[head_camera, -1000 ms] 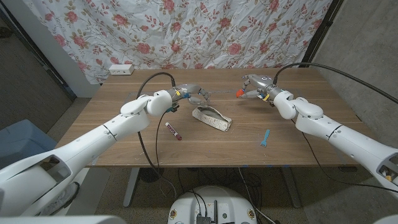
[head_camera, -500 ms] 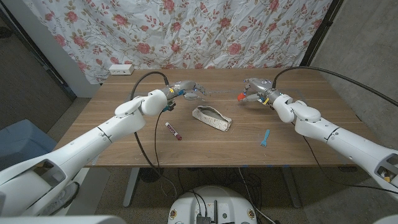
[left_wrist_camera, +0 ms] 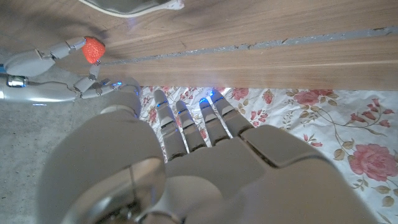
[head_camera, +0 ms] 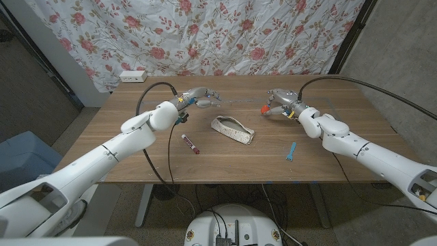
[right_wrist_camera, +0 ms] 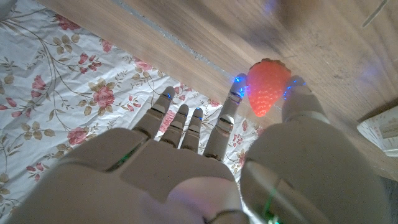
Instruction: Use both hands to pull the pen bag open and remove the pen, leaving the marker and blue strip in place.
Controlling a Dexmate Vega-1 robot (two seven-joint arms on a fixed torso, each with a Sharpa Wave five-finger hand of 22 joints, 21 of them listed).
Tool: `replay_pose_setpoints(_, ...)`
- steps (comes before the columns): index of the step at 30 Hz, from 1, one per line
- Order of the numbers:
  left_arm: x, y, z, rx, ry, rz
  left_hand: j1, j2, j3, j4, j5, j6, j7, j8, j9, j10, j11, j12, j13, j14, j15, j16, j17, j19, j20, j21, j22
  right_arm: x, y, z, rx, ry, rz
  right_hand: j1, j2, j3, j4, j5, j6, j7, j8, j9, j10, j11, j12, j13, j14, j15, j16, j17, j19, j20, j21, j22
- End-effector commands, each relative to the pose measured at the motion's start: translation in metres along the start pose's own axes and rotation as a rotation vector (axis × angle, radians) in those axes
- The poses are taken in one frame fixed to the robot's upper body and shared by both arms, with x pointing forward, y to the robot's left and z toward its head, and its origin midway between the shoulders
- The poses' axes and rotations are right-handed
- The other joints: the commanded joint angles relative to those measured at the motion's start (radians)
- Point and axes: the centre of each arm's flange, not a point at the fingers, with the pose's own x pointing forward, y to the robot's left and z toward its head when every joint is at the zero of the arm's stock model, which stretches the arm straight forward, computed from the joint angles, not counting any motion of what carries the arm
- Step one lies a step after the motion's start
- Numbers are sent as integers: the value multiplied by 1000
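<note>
The pen bag (head_camera: pixel 232 130) is lying mid-worktop (head_camera: pixel 136 160), apart from both hands. The right hand (head_camera: pixel 278 101) is pinching a toy strawberry between its fingers (right_wrist_camera: pixel 231 102), beyond the bag; it should be setting it down well clear. The left hand (head_camera: pixel 203 96) is hovering empty, fingers spread. Marker (head_camera: pixel 190 143) and blue strip (head_camera: pixel 291 151) are lying near the front edge.

Wooden surface (head_camera: pixel 225 160), plank grain, on pale metal legs (head_camera: pixel 144 198). White floral curtain (head_camera: pixel 205 34) with red roses hangs behind far edge, folds visible. White power strip (head_camera: pixel 132 76) at surface's far left corner. Grey wall (head_camera: pixel 403 48) on right, dark wall (head_camera: pixel 27 82) on left. Blue bin (head_camera: pixel 20 154) on floor at left.
</note>
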Motion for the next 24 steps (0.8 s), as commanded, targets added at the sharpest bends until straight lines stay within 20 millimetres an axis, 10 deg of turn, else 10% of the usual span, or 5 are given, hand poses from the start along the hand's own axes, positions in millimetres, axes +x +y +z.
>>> replay_pose_setpoints(1, -17, 4, -28, -136, 73, 101, -9, 2, 3, 6, 1, -6, 0, 1, 3, -4, 5, 2, 5, -4, -58, -3, 3, -5, -2, -5, 3, 2, 13, 2, 2, 8, 22, 3, 14, -2, -4, 8, -5, 1, -5, 1, 8, -2, -2, 4, 11, -7, 6, 2, 9, -2, 0, 3)
replay_pose_setpoints(24, -46, -4, -71, -369, 196, 197, -26, 16, 12, 3, 1, -39, 7, -1, 3, -25, 20, 3, 4, -23, -43, -4, 2, -16, -1, -4, 3, 4, 21, 2, 17, 27, 74, 13, 19, -6, -6, 11, -83, 2, -34, -3, -6, -1, -10, 5, 15, -3, 9, 6, 9, -5, -1, 3)
